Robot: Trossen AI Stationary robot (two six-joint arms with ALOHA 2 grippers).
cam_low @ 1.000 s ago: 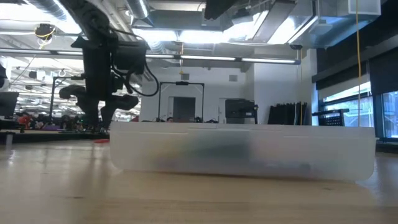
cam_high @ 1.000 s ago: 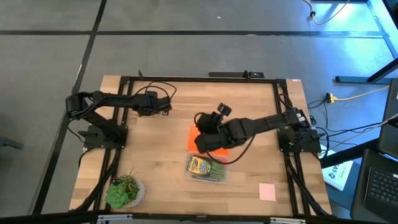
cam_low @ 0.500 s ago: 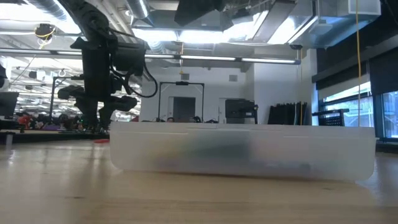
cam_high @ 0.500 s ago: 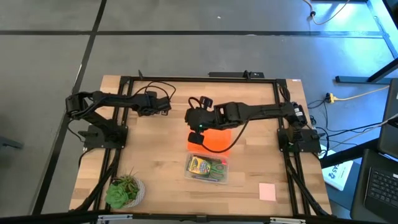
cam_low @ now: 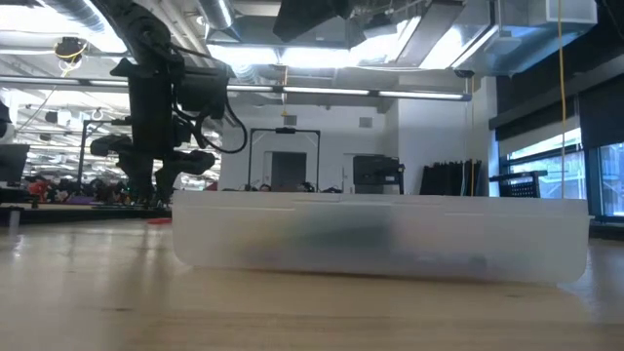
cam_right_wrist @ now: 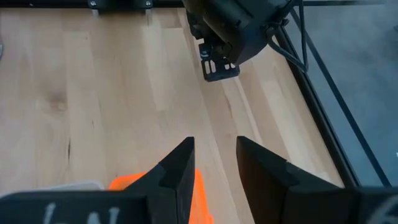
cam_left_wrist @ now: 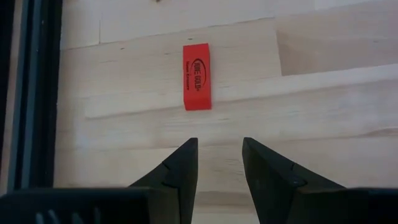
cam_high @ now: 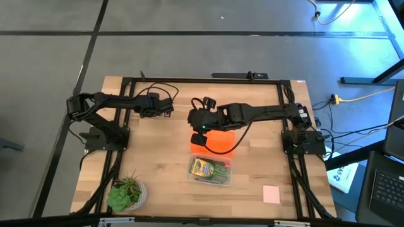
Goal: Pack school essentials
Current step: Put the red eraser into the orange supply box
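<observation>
Case (cam_low: 380, 239) contents blur (low view); right hand (cam_high: 197, 120) partly hides lid (cam_high: 218, 142).

The pale wooden worktop (cam_high: 158, 164) is framed by black rails. Near its middle lies a clear plastic case (cam_high: 211, 171) holding a crayon box (cam_high: 202, 168) and green-handled scissors (cam_high: 221, 170); its orange lid (cam_high: 218, 141) lies flat just beyond it. A pink note pad (cam_high: 271, 195) sits toward the near right corner, a potted plant (cam_high: 126, 193) at the near left corner. A small red eraser (cam_left_wrist: 196, 84) lies on the boards on the left side, apart from the rest.
</observation>
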